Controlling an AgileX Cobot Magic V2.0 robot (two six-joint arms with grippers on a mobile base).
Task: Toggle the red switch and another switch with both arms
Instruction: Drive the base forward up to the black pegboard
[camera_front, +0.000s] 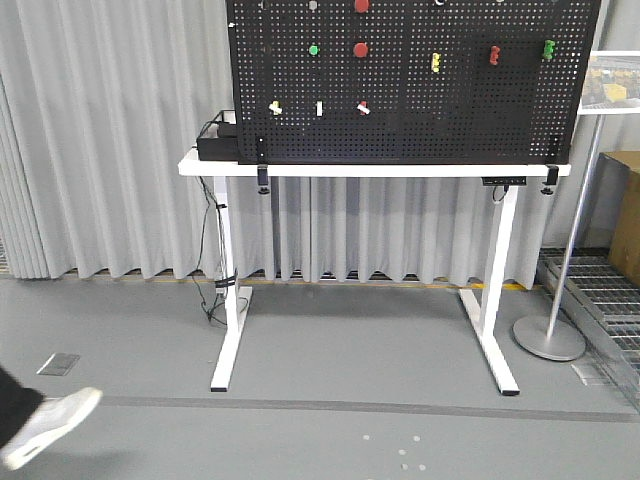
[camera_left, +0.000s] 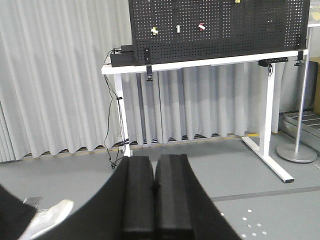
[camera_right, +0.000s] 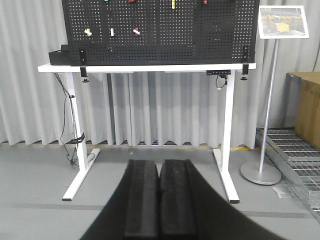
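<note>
On the bottom row of the black pegboard (camera_front: 420, 110), which stands upright on the white table (camera_front: 400, 170), sits the red switch (camera_front: 363, 107). Its short lever slants down to the right and ends in a white tip. To its left comes a plain white toggle (camera_front: 319, 108), standing upright, and further left the cream switch (camera_front: 275, 106), whose long axis looks roughly level. A black box (camera_front: 215, 142) lies at the table's left end, with a grey curtain (camera_front: 110, 150) behind. Both arms are well apart from the board. The left gripper (camera_left: 154, 165) and right gripper (camera_right: 159, 167) each point toward it with fingers pressed together, holding nothing.
</note>
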